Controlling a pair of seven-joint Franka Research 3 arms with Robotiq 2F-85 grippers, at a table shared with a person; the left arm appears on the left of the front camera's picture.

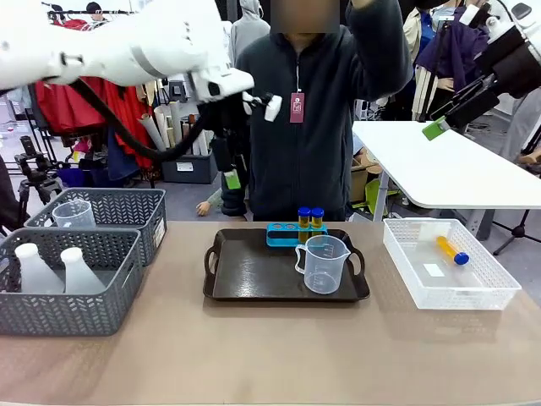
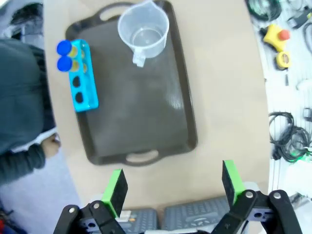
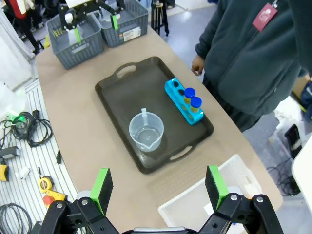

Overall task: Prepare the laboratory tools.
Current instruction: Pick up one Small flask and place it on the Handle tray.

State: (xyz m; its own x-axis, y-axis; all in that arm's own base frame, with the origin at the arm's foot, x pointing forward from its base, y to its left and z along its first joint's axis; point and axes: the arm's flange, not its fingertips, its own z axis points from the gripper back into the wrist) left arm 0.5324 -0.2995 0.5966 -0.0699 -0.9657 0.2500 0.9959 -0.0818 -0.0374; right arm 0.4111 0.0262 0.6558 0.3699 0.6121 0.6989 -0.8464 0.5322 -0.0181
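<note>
Robotics lab: tripods (image 1: 32, 165), floor cables (image 3: 27, 127)

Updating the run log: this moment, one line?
left gripper: open | right gripper: open | clear plastic measuring cup: on dark rectangular tray | two blue-capped amber tubes: in blue rack

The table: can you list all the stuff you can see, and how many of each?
tray: 1, dark, middle of the table
tube rack: 1, blue, far edge of the tray
tubes: 3, amber with blue caps, two standing in the rack, one lying in the white basket
measuring cups: 2, clear, one on the tray, one in the far grey basket
flasks: 2, white, in the near grey basket
grey baskets: 2, table's left end
white basket: 1, table's right end
person: 1, dark jacket, far side
left arm's fingers: 2, black with green pads, open, above the table
right arm's fingers: 2, same colours, open, above the table
</note>
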